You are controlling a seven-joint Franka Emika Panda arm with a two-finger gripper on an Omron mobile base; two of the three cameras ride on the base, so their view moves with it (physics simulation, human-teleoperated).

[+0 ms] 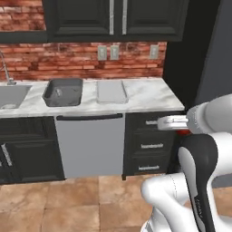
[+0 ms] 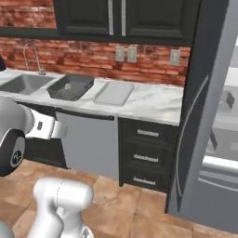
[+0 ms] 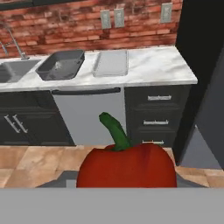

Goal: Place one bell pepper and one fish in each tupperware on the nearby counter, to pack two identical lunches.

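Note:
A red bell pepper (image 3: 127, 166) with a green stem hangs over the tiled floor, close in front of the hand camera. My gripper (image 1: 176, 125) is shut on it, and the pepper hides the fingertips. A sliver of red (image 1: 182, 132) shows under the hand. On the white marble counter (image 3: 153, 65) stand both tupperware: a deep dark grey tub (image 3: 61, 64) on the left and a flat light grey tray (image 3: 112, 63) beside it. Something small and pale lies in the tub, too small to name. No fish can be made out.
A steel sink (image 1: 11, 96) with a faucet lies left of the tub. Below the counter are a grey dishwasher front (image 1: 90, 145) and black drawers (image 1: 152, 145). A tall dark fridge side (image 2: 200, 116) stands at the counter's right end. Tiled floor lies between me and the cabinets.

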